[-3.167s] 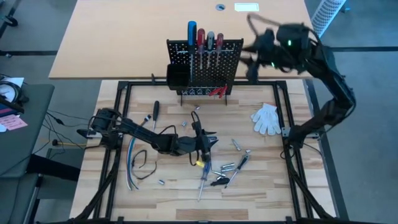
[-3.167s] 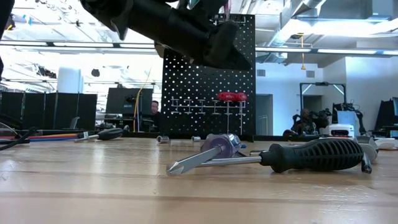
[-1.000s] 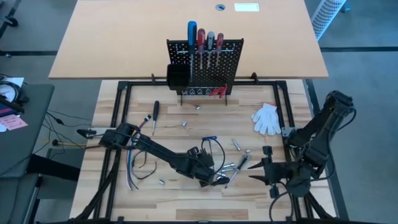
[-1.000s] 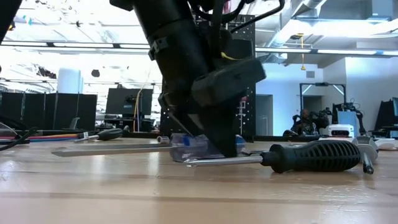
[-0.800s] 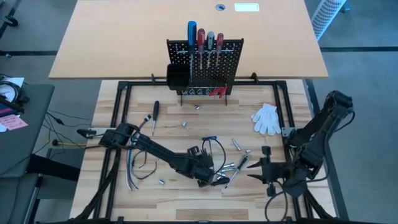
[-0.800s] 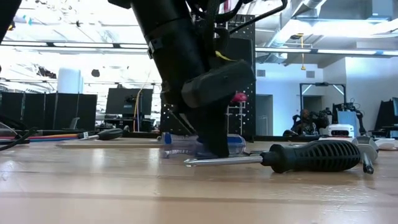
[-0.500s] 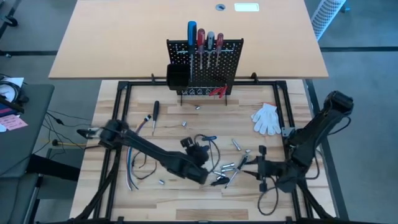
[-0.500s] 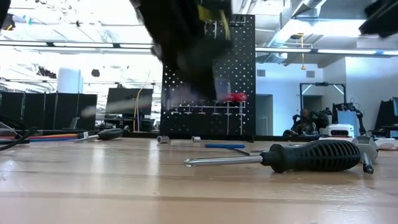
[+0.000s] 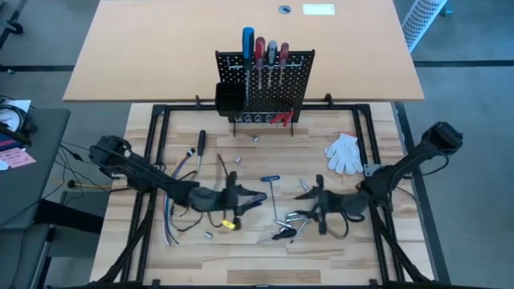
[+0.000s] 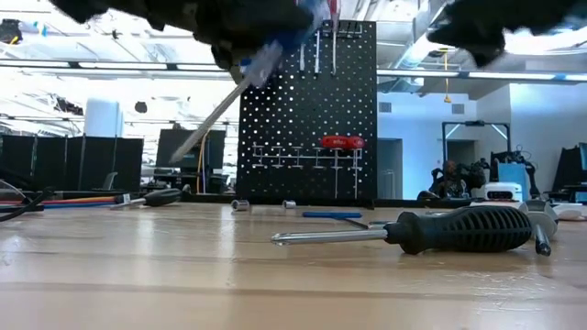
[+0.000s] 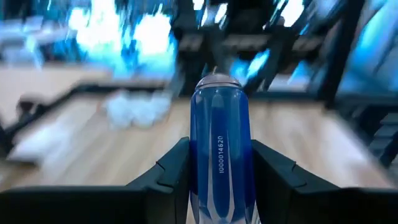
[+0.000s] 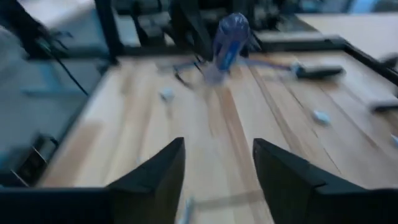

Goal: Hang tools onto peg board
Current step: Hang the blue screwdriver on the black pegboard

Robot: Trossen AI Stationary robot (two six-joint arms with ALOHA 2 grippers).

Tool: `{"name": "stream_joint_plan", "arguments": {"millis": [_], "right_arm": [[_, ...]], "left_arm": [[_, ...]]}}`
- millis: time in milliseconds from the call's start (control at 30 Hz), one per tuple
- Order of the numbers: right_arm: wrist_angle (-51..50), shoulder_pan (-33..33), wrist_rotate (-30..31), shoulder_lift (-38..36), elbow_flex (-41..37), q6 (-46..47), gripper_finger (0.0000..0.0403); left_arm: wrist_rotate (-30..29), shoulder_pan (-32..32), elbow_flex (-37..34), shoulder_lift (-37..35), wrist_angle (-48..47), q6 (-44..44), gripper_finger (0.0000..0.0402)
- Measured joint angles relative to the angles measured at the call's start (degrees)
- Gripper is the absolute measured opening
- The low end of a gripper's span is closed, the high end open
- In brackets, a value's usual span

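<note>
Going L to R in the high view: cable bundle (image 9: 173,210) lies at about 8 o'clock on the wooden table (image 9: 241,249), w/ a black-handled screwdriver (image 9: 201,146) at roughly 10 o'clock from table centre.

Left gripper (image 9: 255,197) sits just left of centre, above the tabletop, jaws clenched on a blue-handled screwdriver (image 11: 219,152). The left wrist view shows the translucent blue handle squeezed between both fingers (image 11: 169,180). In the low view the tool is off the table, shaft (image 10: 209,119) slanting down toward 7 o'clock, in front of the peg board.

Peg board (image 9: 265,84) stands upright at 12 o'clock, black bin (image 9: 229,98) on its left side. Several screwdrivers (image 9: 265,52) w/ blue, red and grey handles already hang on it; a red-handled tool (image 9: 281,117) is at its lower right.

Small silver bits (image 9: 291,215) lie scattered at about 5 o'clock from centre. A large black-handled screwdriver (image 10: 408,233) lies flat, seen in the low view.

Right gripper (image 9: 306,195) hovers right of centre, jaws released and parted, nothing between them. White glove (image 9: 344,152) rests at 2 o'clock.
</note>
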Motion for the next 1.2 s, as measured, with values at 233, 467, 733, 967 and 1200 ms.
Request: {"name": "stream_joint_plan", "arguments": {"millis": [233,467,733,967,1200], "right_arm": [[14.02,-14.12,-14.90,0.00,0.07,-4.78,0.0269],[21.16,-19.17,-20.73,3.71,0.95,-6.12,0.0270],[30.62,-18.67,-22.20,17.59,7.90,-13.84,0.0270],[31.14,-18.37,-24.51,21.82,12.61,-16.15,0.0270],[31.04,-19.28,-25.23,24.81,14.88,-14.66,0.0225]], "left_arm": [[1.36,0.00,-4.36,0.48,11.31,2.73,0.0116],[-2.17,0.00,-4.22,0.48,13.97,4.70,0.0116],[-2.59,0.00,-4.12,0.46,16.80,5.33,0.0116],[-2.57,-0.02,-4.12,0.48,17.03,5.92,0.0116],[-2.61,-0.03,-4.08,0.48,17.70,5.79,0.0116]]}}
